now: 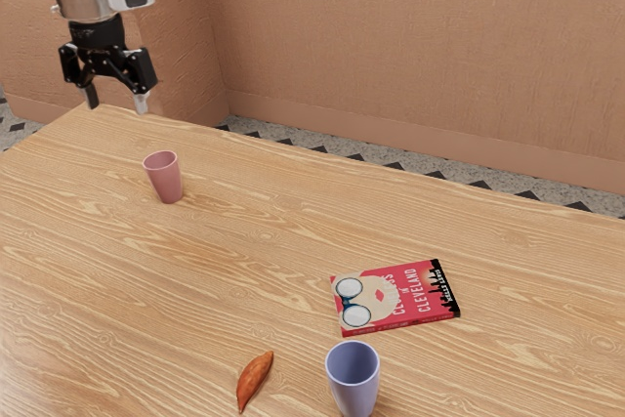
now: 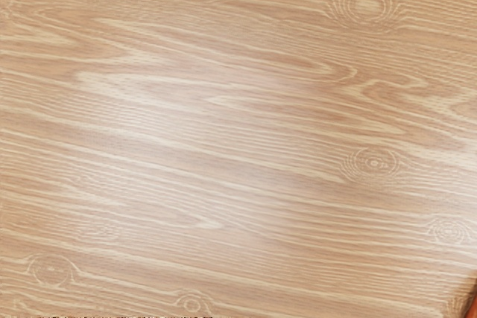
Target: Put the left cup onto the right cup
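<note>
Surface [image 1: 117, 271], wood-grained, reaches nearest the lens. Red book [image 1: 395, 298] lies toward its near edge. Gripper [image 1: 116, 97] hangs released, empty, above the far corner at the exterior view's left. Lavender cup [image 1: 352, 376] stands upright at the near edge beside the book; pink cup [image 1: 163, 176] upright, well apart, nearer the gripper. Orange root [image 1: 254, 381] lies by the lavender cup. Judged step: approach. Next: descend over the pink cup, close on its wall.

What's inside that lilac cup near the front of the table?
The lilac cup stands upright with its mouth open. The upper inner wall shows bare, and nothing sticks out above the rim. Its bottom is hidden behind the cup's near side, so I cannot say it is empty.
</note>
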Controlling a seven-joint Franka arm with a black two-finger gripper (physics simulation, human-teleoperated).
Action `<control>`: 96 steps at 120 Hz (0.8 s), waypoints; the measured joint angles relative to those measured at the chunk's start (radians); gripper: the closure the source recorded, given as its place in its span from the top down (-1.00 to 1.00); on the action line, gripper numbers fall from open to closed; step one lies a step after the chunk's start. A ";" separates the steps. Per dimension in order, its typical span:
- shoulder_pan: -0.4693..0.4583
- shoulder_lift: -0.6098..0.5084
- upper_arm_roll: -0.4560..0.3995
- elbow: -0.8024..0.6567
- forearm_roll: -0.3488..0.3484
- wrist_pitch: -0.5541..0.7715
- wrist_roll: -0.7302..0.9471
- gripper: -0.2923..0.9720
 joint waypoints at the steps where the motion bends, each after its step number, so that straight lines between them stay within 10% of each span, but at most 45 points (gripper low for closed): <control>1: 0.004 0.000 0.000 0.000 0.000 0.000 0.000 0.54; 96: 0.214 0.469 -0.167 0.424 -0.016 0.049 0.035 0.54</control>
